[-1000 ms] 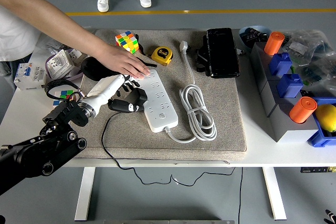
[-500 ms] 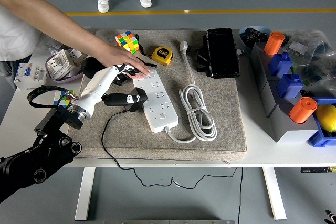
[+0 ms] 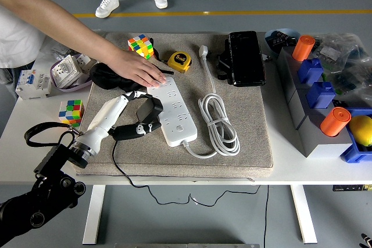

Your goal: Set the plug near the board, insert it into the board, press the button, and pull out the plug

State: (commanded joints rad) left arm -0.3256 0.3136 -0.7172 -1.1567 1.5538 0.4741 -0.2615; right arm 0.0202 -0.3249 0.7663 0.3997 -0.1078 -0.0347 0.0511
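Head view: left hand (image 3: 141,98) gripping plug (image 3: 139,129) beside board (image 3: 173,113); insertion, button press, removal pending.

Only 1 view was given, the head view. The camera sat high on the robot's side and looked forward and down over the white table (image 3: 302,169), whose near edge ran across the lower part of the frame. It stood far enough back to take in the whole grey mat (image 3: 256,137), most of the table, the floor beyond its far edge, and the table legs below.
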